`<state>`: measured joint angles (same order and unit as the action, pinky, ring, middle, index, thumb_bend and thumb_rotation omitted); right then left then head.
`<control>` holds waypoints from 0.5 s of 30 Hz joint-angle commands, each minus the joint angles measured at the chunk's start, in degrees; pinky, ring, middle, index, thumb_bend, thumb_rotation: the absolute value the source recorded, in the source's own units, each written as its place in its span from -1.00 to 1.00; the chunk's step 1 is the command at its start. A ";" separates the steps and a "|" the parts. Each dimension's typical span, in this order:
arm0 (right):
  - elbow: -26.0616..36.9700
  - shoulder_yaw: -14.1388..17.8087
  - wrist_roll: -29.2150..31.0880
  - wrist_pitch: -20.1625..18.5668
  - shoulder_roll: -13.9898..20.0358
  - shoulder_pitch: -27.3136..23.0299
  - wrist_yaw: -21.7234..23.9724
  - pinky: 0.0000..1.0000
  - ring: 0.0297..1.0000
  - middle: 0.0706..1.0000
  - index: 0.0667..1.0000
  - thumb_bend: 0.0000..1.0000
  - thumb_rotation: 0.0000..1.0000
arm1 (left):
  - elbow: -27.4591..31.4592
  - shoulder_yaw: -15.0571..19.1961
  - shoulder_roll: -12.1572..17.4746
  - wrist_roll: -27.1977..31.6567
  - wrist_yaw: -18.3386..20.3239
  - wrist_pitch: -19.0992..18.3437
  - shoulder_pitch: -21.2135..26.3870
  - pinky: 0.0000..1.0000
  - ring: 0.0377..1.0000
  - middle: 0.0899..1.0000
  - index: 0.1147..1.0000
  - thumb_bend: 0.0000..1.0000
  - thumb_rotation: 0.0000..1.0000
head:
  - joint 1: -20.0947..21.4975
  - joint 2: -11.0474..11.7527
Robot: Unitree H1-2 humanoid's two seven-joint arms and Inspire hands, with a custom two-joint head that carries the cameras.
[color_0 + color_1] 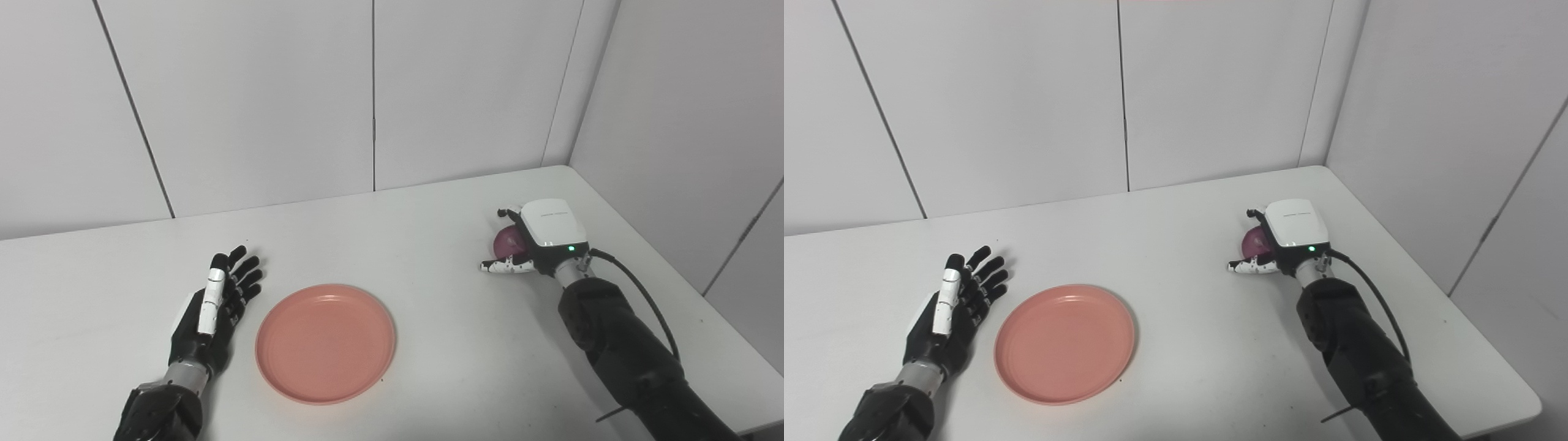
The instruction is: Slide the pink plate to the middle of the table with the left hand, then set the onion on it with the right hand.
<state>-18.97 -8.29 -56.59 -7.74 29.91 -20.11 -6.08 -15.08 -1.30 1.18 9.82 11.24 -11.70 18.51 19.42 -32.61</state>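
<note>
White table (429,318) in grey-panelled corner, pink plate (325,343) mid-left, left hand (214,306) splayed empty beside it, right hand (539,239) wrapped around onion (508,242).

Left robot hand (214,303) lies flat with fingers spread; right robot hand (539,239) is curled, forearm outstretched.
</note>
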 commanded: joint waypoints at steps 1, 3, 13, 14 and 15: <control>1.25 1.45 2.13 -1.53 0.43 -1.78 -1.32 0.00 0.26 0.39 0.42 0.56 0.25 | -1.66 -0.18 0.46 -0.07 0.13 -3.39 -1.74 0.87 0.81 0.81 0.81 0.48 0.85 | -0.09 -0.06; 1.21 1.63 3.50 -1.83 0.15 -1.57 -1.15 0.00 0.25 0.39 0.42 0.55 0.26 | -1.97 -0.09 0.49 -0.01 0.17 -3.25 -1.64 0.86 0.81 0.81 0.81 0.49 0.85 | -0.06 -0.01; -0.05 1.14 6.65 -1.05 -0.74 -0.60 -3.24 -0.04 0.18 0.32 0.39 0.51 0.24 | -2.72 0.14 0.41 0.00 0.17 -2.98 -1.40 0.86 0.81 0.81 0.81 0.47 0.84 | -0.20 0.22; -0.11 1.06 6.88 -0.90 -0.82 -0.52 -3.43 -0.08 0.15 0.30 0.37 0.51 0.22 | -2.83 0.18 0.44 -0.03 0.11 -3.02 -1.37 0.86 0.81 0.81 0.81 0.48 0.83 | -0.20 0.22; -0.17 1.00 7.05 -0.82 -0.86 -0.48 -3.55 -0.11 0.12 0.28 0.35 0.51 0.21 | -2.89 0.20 0.45 -0.06 0.05 -3.06 -1.35 0.86 0.80 0.81 0.81 0.49 0.83 | -0.20 0.22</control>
<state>-19.71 -7.71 -50.10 -8.04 28.33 -18.88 -7.72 -15.45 -1.01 1.20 9.82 11.26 -11.70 18.53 19.25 -32.34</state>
